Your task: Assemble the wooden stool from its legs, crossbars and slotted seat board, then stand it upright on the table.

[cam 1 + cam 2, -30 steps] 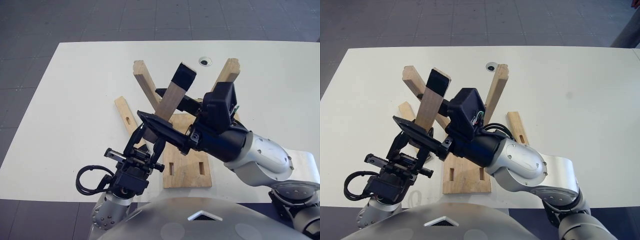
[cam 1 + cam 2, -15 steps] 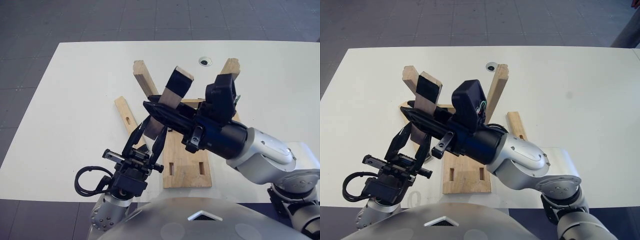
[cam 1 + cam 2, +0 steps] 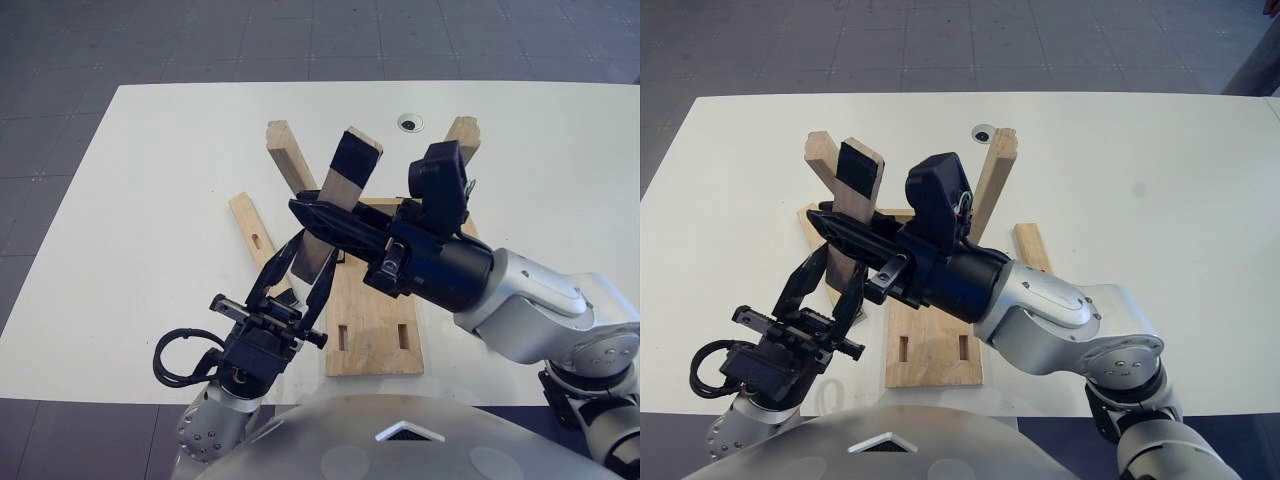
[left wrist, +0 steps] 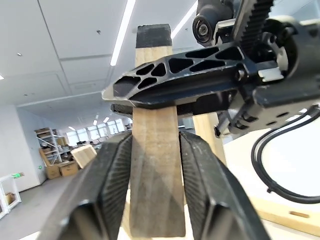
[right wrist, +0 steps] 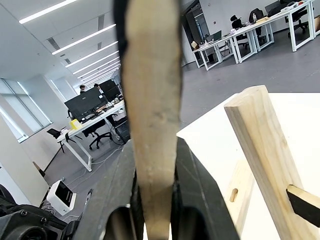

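A wooden leg (image 3: 335,195) with a black tip is held tilted in the air over the table. My right gripper (image 3: 310,212) is shut across its middle. My left gripper (image 3: 308,255) comes up from below and is starting to open at its lower end, the fingers (image 4: 112,180) still on both sides. The slotted seat board (image 3: 375,325) lies flat under the arms. Two more legs (image 3: 290,160) (image 3: 462,132) stand up from its far end, angled apart. A crossbar (image 3: 250,228) lies to the left of the board, and another (image 3: 1033,250) to its right.
The white table (image 3: 150,180) has open room to the left and at the far right. A round cable hole (image 3: 410,122) sits near the back edge. The front edge runs just below the seat board.
My right gripper has shut on the leg, its lower end still between the left gripper's fingers, which now start to open. The left arm kept its height.
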Robot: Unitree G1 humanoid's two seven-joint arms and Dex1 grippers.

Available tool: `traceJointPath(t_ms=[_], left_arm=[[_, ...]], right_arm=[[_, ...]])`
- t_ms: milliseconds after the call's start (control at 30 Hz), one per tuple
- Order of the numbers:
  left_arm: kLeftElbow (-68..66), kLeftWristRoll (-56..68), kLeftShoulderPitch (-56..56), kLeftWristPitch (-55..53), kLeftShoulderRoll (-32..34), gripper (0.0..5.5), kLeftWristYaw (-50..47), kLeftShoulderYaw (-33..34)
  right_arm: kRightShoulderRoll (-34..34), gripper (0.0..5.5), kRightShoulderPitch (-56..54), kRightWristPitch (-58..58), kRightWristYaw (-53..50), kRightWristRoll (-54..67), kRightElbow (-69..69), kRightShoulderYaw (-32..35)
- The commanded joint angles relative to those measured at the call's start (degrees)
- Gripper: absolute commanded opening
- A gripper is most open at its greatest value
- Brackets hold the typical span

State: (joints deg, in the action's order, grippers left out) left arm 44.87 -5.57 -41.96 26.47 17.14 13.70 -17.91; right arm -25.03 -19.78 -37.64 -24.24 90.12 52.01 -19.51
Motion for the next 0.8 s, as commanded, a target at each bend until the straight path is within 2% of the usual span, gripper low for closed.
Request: traceJointPath(t_ms=[33,167,300,600,700,800], left_arm=[[0.01,2.03,0.91,-1.04,2.11,2.29,1.98,0.16],[-0.02,2.16,1.00,-1.29,2.15,3.03,1.63,0.13],[-0.96,0.76,0.44,-2.31,1.43,3.66,0.57,0.30],[-3.77,-1.07,-0.72,-5.93,-0.51,3.69,-2.03,2.45],[-5.04,-2.00,-1.84,-8.82,-0.49,3.69,-2.53,4.22],[-6.93,-0.13,-2.56,-13.58,-0.97,3.69,-2.91,6.87]], right_arm=[[-0.01,0.41,-1.69,0.64,0.73,-2.18,-0.03,1.06],[-1.51,0.41,-1.53,0.71,1.21,-3.53,0.47,2.84],[-6.82,0.41,0.74,1.33,1.63,-3.36,2.79,8.77],[-24.57,0.41,22.29,3.71,7.92,0.10,7.80,32.26],[-27.42,0.41,28.65,3.11,10.91,-3.90,7.81,38.83],[-27.74,0.41,35.04,2.78,13.54,-11.19,7.79,42.30]])
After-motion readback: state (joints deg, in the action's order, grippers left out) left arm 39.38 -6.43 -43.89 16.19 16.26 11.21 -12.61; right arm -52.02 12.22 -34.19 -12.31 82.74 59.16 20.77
